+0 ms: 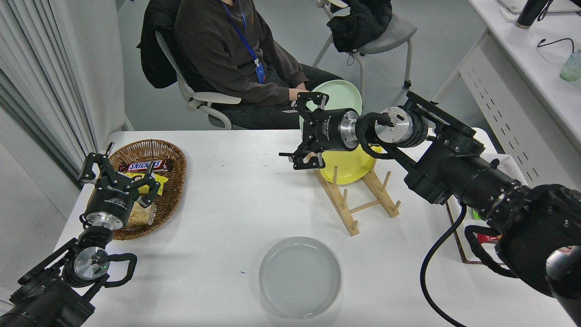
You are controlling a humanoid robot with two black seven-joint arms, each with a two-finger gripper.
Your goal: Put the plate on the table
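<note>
Right gripper (303, 131) hangs wide and empty by the rack (358, 200) — plate (300, 276) flat on table (227, 204).

Beyond the far edge you see a grey floor (435, 59). A person (227, 50) sits on a white-framed chair (199, 97). To the right, a second chair (386, 34) holds a dark jacket (358, 20). Pale curtains (41, 86) hang at the left, and a white perforated desk (522, 86) runs along the right.
</note>
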